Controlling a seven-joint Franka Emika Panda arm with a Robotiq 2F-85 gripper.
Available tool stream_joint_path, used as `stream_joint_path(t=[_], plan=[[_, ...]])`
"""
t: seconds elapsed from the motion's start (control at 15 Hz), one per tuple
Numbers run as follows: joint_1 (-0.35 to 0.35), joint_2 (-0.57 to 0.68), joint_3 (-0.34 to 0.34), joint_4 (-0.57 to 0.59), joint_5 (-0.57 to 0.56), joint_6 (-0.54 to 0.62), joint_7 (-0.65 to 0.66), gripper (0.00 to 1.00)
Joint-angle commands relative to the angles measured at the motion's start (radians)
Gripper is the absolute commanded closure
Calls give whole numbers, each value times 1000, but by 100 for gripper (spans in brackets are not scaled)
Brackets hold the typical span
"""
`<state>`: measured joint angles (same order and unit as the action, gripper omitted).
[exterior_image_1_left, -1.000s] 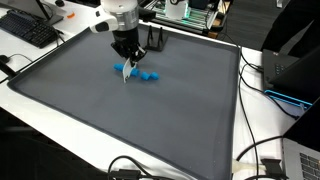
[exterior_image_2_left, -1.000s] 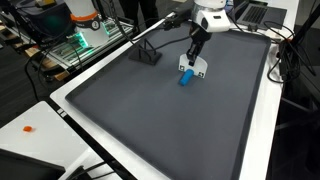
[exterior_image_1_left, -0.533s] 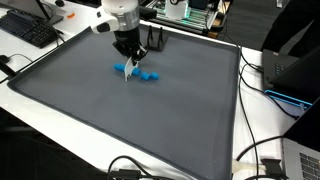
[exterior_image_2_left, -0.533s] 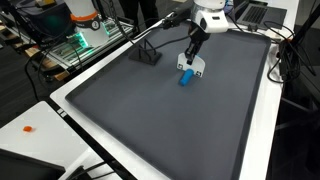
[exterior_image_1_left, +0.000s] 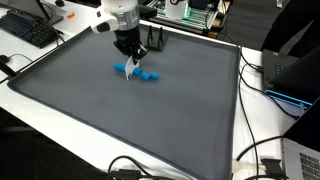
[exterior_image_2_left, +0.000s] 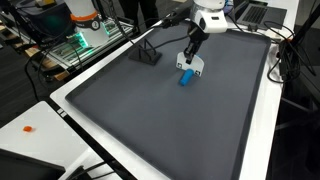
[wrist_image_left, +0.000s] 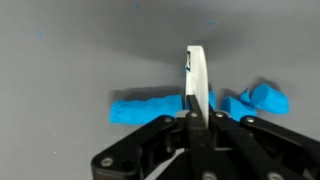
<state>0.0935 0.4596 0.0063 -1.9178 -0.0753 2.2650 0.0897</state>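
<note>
My gripper (exterior_image_1_left: 127, 62) (exterior_image_2_left: 190, 58) is shut on a thin white blade (wrist_image_left: 197, 80) that points down onto a strip of blue putty (wrist_image_left: 145, 107) on the grey mat (exterior_image_1_left: 110, 115). The blade stands across the strip. Smaller cut-off blue chunks (wrist_image_left: 262, 98) lie just beside it. The blue putty shows in both exterior views (exterior_image_1_left: 148, 77) (exterior_image_2_left: 185, 79), under and beside the gripper. My gripper's black fingers (wrist_image_left: 197, 128) fill the bottom of the wrist view.
A small black stand (exterior_image_1_left: 155, 42) (exterior_image_2_left: 147, 55) sits at the mat's far edge. A keyboard (exterior_image_1_left: 30, 30) lies off the mat. Cables (exterior_image_1_left: 262, 150) and a laptop (exterior_image_1_left: 303, 155) lie on the white table. A small orange item (exterior_image_2_left: 28, 128) rests on the table.
</note>
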Motion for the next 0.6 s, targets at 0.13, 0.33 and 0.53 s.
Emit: stream_joint_path(t=[0.13, 0.33, 0.53], plan=[[-8, -47, 3, -7, 1, -34, -3, 99], [-6, -70, -2, -2, -10, -34, 0, 99], [-9, -77, -10, 6, -35, -25, -10, 99]])
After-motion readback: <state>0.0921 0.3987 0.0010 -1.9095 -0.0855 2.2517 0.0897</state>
